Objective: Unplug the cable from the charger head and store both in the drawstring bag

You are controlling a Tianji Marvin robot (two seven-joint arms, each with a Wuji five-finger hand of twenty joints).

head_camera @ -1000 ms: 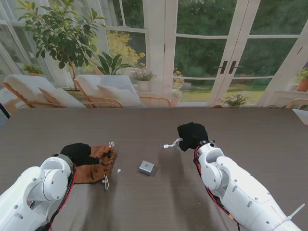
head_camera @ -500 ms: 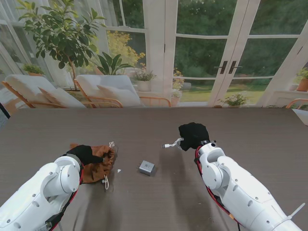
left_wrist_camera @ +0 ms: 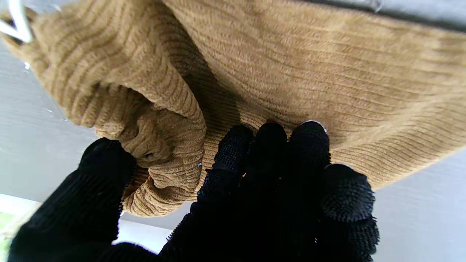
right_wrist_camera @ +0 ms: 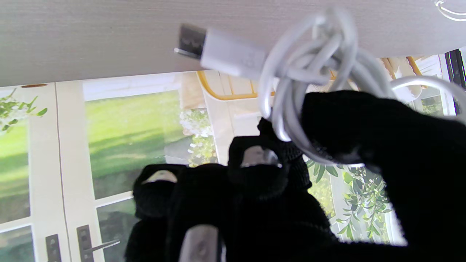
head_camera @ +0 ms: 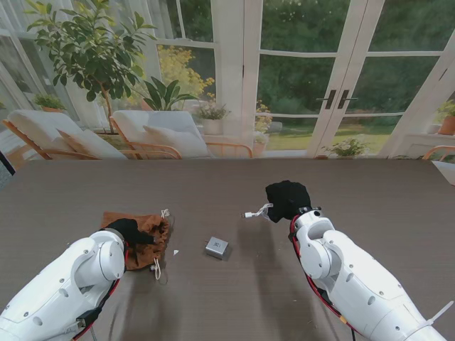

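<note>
Dark grey wood-grain table (head_camera: pixel 234 298) under glass garden doors, lounge chairs and potted plants beyond the far edge.

Small square silver-grey charger head (head_camera: pixel 217 247) lying flat near the table's middle, taken as landmark; nothing plugged into it, nothing touching it.

Tan ribbed corduroy drawstring bag (head_camera: pixel 146 234) (left_wrist_camera: pixel 327 72) to the left of the charger head, near but apart, lying crumpled on the table, white drawstring (head_camera: pixel 158 268) trailing from the edge facing the charger head.

Black-gloved left hand (head_camera: pixel 129 229) (left_wrist_camera: pixel 255 189) resting on the bag, farther left of the charger head; four fingers (left_wrist_camera: pixel 267 142) pressed together against the ribbed cloth, thumb on the other side of a bunched fold. Closing on that fold, by the look of the wrist view.

Coiled white cable (head_camera: pixel 256 212) (right_wrist_camera: pixel 320 65) to the right of the charger head and farther from me, well apart from it; free plug end sticking out toward the bag side, metal tip bare.

Black-gloved right hand (head_camera: pixel 286 200) (right_wrist_camera: pixel 291 174) closed around the bundled loops, thumb hooked through the coil, other fingers curled; cable raised well above the table.
</note>
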